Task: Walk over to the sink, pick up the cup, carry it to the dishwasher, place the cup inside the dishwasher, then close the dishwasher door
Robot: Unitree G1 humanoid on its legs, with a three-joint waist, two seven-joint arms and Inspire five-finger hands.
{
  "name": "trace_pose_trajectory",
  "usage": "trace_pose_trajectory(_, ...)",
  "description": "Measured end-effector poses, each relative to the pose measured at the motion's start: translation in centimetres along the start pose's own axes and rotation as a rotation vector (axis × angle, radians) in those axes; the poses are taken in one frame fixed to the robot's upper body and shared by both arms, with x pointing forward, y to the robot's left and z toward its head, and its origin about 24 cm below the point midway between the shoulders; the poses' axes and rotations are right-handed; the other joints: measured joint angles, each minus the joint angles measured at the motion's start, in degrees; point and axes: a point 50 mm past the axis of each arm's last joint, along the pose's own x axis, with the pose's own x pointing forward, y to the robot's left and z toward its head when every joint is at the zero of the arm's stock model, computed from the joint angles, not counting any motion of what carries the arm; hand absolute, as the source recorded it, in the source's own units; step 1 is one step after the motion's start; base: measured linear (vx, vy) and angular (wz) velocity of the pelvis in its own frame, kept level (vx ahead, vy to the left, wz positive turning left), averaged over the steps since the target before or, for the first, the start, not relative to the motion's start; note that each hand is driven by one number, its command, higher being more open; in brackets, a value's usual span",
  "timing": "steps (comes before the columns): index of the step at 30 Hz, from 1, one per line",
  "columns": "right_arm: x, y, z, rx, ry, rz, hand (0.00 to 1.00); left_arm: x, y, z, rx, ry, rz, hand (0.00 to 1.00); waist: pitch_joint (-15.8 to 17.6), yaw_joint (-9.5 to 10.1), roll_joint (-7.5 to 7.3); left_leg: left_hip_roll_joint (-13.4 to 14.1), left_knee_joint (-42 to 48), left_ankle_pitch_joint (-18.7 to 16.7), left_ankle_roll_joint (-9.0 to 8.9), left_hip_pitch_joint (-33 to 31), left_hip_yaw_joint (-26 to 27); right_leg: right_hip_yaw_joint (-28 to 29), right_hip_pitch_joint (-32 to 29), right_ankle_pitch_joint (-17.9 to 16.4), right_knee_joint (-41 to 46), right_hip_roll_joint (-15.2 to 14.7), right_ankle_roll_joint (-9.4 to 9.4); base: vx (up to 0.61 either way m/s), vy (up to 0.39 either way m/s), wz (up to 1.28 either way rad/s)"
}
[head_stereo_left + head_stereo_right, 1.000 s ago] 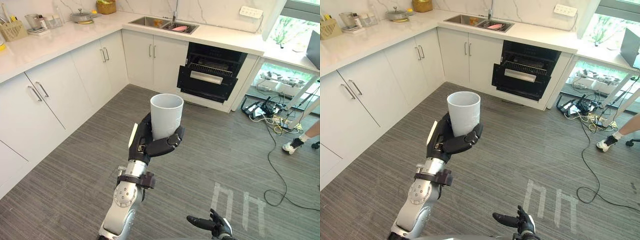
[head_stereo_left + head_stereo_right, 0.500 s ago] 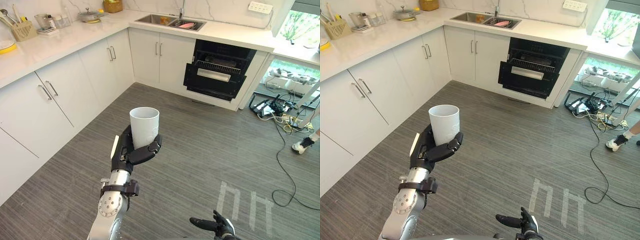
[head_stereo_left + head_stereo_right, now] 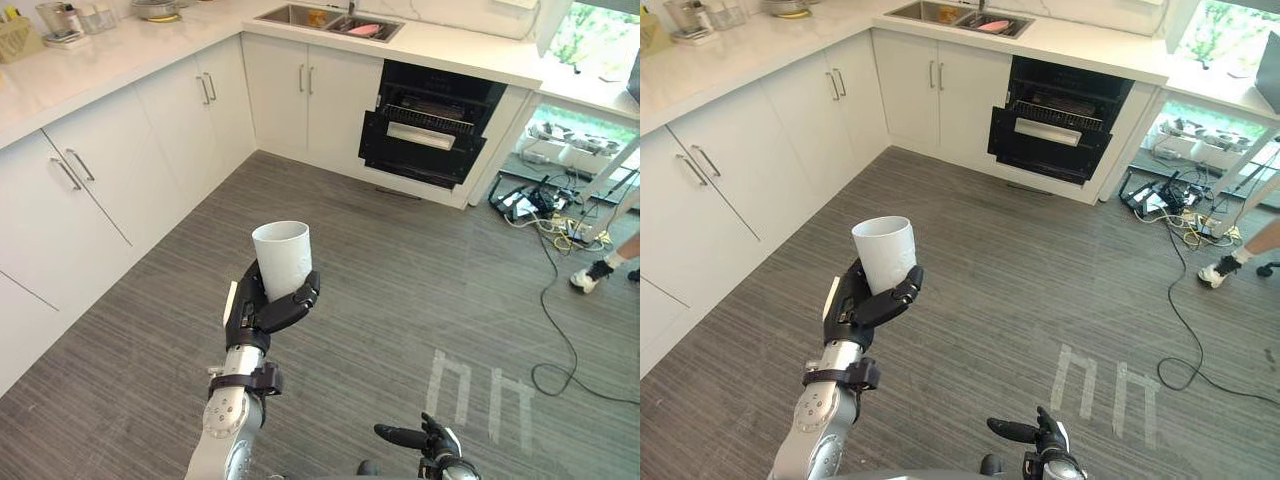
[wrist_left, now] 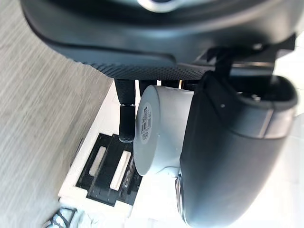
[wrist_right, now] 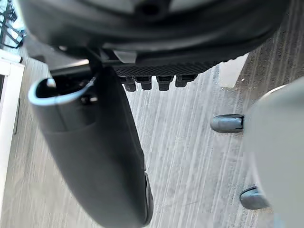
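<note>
My left hand [image 3: 258, 310] is raised over the grey wood floor, shut on a plain white cup [image 3: 282, 256]. The cup stands upright with its mouth up. In the left wrist view the cup [image 4: 161, 128] lies between the thumb and the fingers. The black dishwasher [image 3: 425, 135] is far ahead to the right under the white counter, with its door hanging partly open and a rack showing inside. The sink [image 3: 330, 20] is set into the counter just left of it. My right hand [image 3: 432, 440] hangs low and is open with nothing in it.
White cabinets [image 3: 100, 180] run along the left wall. Cables [image 3: 560, 300] trail over the floor at the right, near a person's foot [image 3: 590, 275]. White tape marks [image 3: 470, 390] lie on the floor ahead of my right hand.
The whole picture has shifted, so the camera has moved. The cup stays upright in my left hand. The right hand has kept its place.
</note>
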Motion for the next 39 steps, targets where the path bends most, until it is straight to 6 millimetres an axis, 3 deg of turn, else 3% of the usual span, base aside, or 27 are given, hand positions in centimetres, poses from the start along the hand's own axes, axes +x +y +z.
trace_pose_trajectory(3,-0.2,-0.5,-0.5,-0.013,0.011,-0.013,1.00,0.0,-1.5,1.2,-0.030,-0.049,-0.055,0.00,1.3,0.08,-0.24,-0.6,4.8,-3.7,0.65,-0.4,0.2,0.7,-4.4,-7.4,13.5,-2.0,1.47,0.03,0.106,-0.04)
trace_pose_trajectory(4,-0.2,-0.5,0.0,-0.019,-0.008,-0.014,1.00,0.0,-2.0,1.9,-0.044,-0.080,-0.071,0.00,1.8,0.17,-0.18,-1.0,6.6,-4.8,1.37,-0.1,0.6,1.8,-7.5,-9.6,21.9,-2.9,1.96,0.07,0.124,-0.02)
trace_pose_trajectory(7,-0.4,0.0,1.1,-0.016,-0.069,0.002,1.00,0.2,-2.9,4.0,-0.075,-0.173,-0.103,0.00,3.4,-0.37,-0.44,-2.6,8.0,-7.2,2.23,3.6,-1.0,3.3,-14.9,-11.8,43.5,-4.7,1.76,0.13,0.085,0.27)
trace_pose_trajectory(9,-0.5,0.1,1.0,-0.033,-0.075,0.007,1.00,0.4,-3.2,4.9,-0.086,-0.224,-0.116,0.00,3.0,-0.27,-0.63,-2.9,8.0,-9.3,2.67,5.7,-3.0,2.5,-16.3,-14.1,45.9,-4.7,1.72,0.23,-0.006,0.58)
trace_pose_trajectory(11,-0.5,0.2,1.2,-0.030,-0.086,0.010,1.00,0.5,-3.3,5.5,-0.094,-0.259,-0.118,0.00,3.0,-0.43,-0.58,-2.8,7.8,-10.2,2.16,6.6,-4.3,0.8,-17.9,-15.1,43.9,-4.3,1.49,0.30,-0.056,0.49)
trace_pose_trajectory(13,-0.5,0.4,1.5,-0.029,-0.095,0.013,1.00,0.7,-3.4,5.9,-0.100,-0.291,-0.120,0.00,2.6,-1.15,-0.71,-2.6,6.2,-10.9,0.10,7.4,-6.1,-0.5,-20.6,-14.6,35.4,-2.5,0.96,0.39,-0.098,0.51)
trace_pose_trajectory(14,-0.5,0.5,1.5,-0.025,-0.092,0.015,1.00,0.7,-3.4,5.8,-0.102,-0.289,-0.116,0.00,2.0,-1.95,-1.08,-2.3,5.7,-11.7,-0.97,8.1,-7.7,-0.8,-20.8,-11.0,32.2,-1.5,-1.65,0.61,-0.142,0.49)
trace_pose_trajectory(15,-0.4,0.2,1.8,-0.035,-0.098,0.006,1.00,0.8,-3.6,5.1,-0.117,-0.254,-0.101,0.00,1.1,-2.35,1.40,0.0,4.7,-11.7,-2.17,9.3,-8.6,-3.4,-20.3,-10.9,32.9,-0.4,-1.75,0.66,-0.150,0.49)
trace_pose_trajectory(16,-0.4,0.2,2.0,-0.037,-0.103,0.005,1.00,0.9,-3.6,4.7,-0.119,-0.235,-0.095,0.00,0.9,-2.50,1.98,0.9,4.5,-11.1,-3.26,9.7,-8.9,-4.5,-19.4,-11.2,32.8,-0.1,-2.54,0.61,-0.122,0.38)
trace_pose_trajectory(17,-0.3,0.3,2.1,-0.037,-0.105,0.004,1.00,1.0,-3.7,4.1,-0.123,-0.201,-0.088,0.00,1.0,-2.70,2.04,1.5,5.7,-7.9,-4.37,10.5,-9.4,-5.7,-17.2,-11.8,32.9,-0.1,-3.65,0.60,-0.163,0.44)
trace_pose_trajectory(18,-0.4,0.3,2.2,-0.040,-0.114,0.007,1.00,1.0,-3.8,3.6,-0.134,-0.176,-0.077,0.00,1.7,-3.25,1.68,1.5,11.4,-4.3,-4.15,10.1,-11.0,-6.8,-16.8,-12.1,37.7,-1.1,-4.49,0.57,-0.197,0.39)
trace_pose_trajectory(19,-0.4,0.4,2.4,-0.042,-0.127,0.011,1.00,0.9,-3.9,3.5,-0.142,-0.171,-0.073,0.00,1.8,-3.01,2.22,2.4,16.8,-3.5,-4.57,8.8,-11.5,-7.1,-16.5,-14.2,37.1,-0.4,-4.96,0.41,-0.215,0.41)
trace_pose_trajectory(20,-0.5,-0.1,2.5,-0.053,-0.140,0.004,1.00,0.9,-4.2,3.6,-0.154,-0.180,-0.085,0.00,1.9,-2.65,3.60,5.9,33.0,-1.5,-5.09,2.9,-11.8,-8.9,-10.0,-10.5,23.7,2.5,-5.08,0.33,-0.192,0.27)
trace_pose_trajectory(21,-0.5,-0.1,2.5,-0.053,-0.143,-0.004,1.00,0.8,-4.5,3.8,-0.169,-0.187,-0.095,0.00,1.7,-1.62,5.48,9.4,43.9,-1.7,-5.21,-2.1,-11.6,-9.0,-6.0,-11.0,21.1,5.0,-5.97,0.45,-0.153,0.08)
trace_pose_trajectory(22,-0.6,0.2,2.6,-0.049,-0.147,0.000,1.00,0.7,-4.4,3.9,-0.168,-0.192,-0.094,0.00,1.7,-0.44,5.29,10.2,48.1,-2.3,-4.20,-4.8,-10.2,-7.9,-3.4,-11.3,19.2,5.7,-6.39,0.38,-0.080,-0.21)
trace_pose_trajectory(24,-0.6,0.9,3.3,-0.048,-0.179,0.014,1.00,0.8,-3.8,4.1,-0.158,-0.202,-0.075,0.00,2.0,0.97,4.20,10.0,51.0,-4.4,-1.82,-10.9,-8.4,-6.4,2.0,-11.2,14.6,5.6,-6.31,0.43,-0.051,-0.33)
trace_pose_trajectory(25,-0.6,0.9,3.4,-0.043,-0.190,0.011,1.00,0.8,-3.4,4.2,-0.158,-0.208,-0.055,0.00,2.2,1.70,3.51,10.0,49.2,-5.9,-1.81,-14.7,-7.4,-5.3,4.7,-11.2,12.1,5.4,-6.31,0.55,-0.036,-0.37)
trace_pose_trajectory(27,-0.6,1.0,3.8,-0.041,-0.200,0.015,1.00,0.9,-2.8,4.4,-0.164,-0.215,-0.032,0.00,2.2,2.42,3.49,8.7,41.9,-7.3,-1.81,-19.0,-7.4,-3.9,8.1,-11.3,9.2,4.8,-6.25,0.47,0.091,-0.41)
trace_pose_trajectory(29,-0.5,0.9,3.6,-0.039,-0.193,0.012,1.00,0.9,-2.4,4.5,-0.156,-0.223,-0.021,0.00,2.4,2.54,2.55,5.3,29.2,-6.0,-2.07,-21.2,-7.3,-2.7,10.7,-12.3,7.2,2.5,-4.63,0.43,0.193,-0.36)
trace_pose_trajectory(30,-0.5,0.8,3.2,-0.039,-0.178,0.008,1.00,0.9,-2.5,4.6,-0.158,-0.227,-0.026,0.00,2.4,2.44,2.27,3.0,19.7,-1.0,-1.38,-21.1,-7.6,-1.6,12.2,-14.0,7.0,1.2,-2.12,0.46,0.254,-0.44)
trace_pose_trajectory(31,-0.5,0.1,2.5,-0.043,-0.149,-0.011,1.00,0.8,-2.8,4.7,-0.160,-0.227,-0.038,0.00,1.7,2.72,3.10,2.6,16.0,8.2,1.11,-20.9,-8.1,-0.1,13.7,-16.2,6.7,0.9,0.02,0.48,0.288,-0.40)
trace_pose_trajectory(33,-0.7,0.6,1.0,-0.023,-0.098,-0.004,1.00,0.7,-2.7,4.7,-0.137,-0.223,-0.059,0.00,0.3,2.63,0.49,1.0,19.6,3.2,2.25,-20.8,-5.9,1.2,14.2,-16.8,7.9,-2.5,0.60,0.52,0.322,-0.39)
trace_pose_trajectory(35,-0.8,1.0,0.6,-0.015,-0.081,0.006,1.00,0.6,-2.7,5.0,-0.130,-0.233,-0.068,0.00,0.3,2.80,-0.60,0.7,21.4,-0.7,3.25,-19.2,-3.5,3.9,11.9,-16.7,14.6,-4.1,0.80,0.51,0.311,-0.51)
trace_pose_trajectory(37,-0.9,1.6,0.3,-0.006,-0.074,0.026,1.00,0.5,-2.6,4.9,-0.110,-0.227,-0.081,0.00,0.7,2.93,-1.53,-0.7,19.4,-2.5,4.25,-14.4,-1.0,6.1,5.8,-14.5,30.9,-6.1,3.64,0.43,0.299,-0.38)
trace_pose_trajectory(38,-1.1,2.0,0.1,0.003,-0.072,0.041,1.00,0.5,-2.6,4.9,-0.100,-0.221,-0.089,0.00,0.9,2.36,-1.62,-1.9,17.0,-3.5,4.81,-10.4,-0.8,7.4,0.7,-11.6,43.6,-7.0,4.41,0.38,0.235,-0.15)
trace_pose_trajectory(39,-1.2,2.2,0.4,0.006,-0.085,0.054,1.00,0.5,-2.7,4.9,-0.102,-0.220,-0.091,0.00,0.9,1.93,-1.61,-2.6,15.2,-4.0,5.01,-7.5,-0.8,7.7,-2.5,-11.9,50.8,-6.8,4.00,0.34,0.176,-0.03)
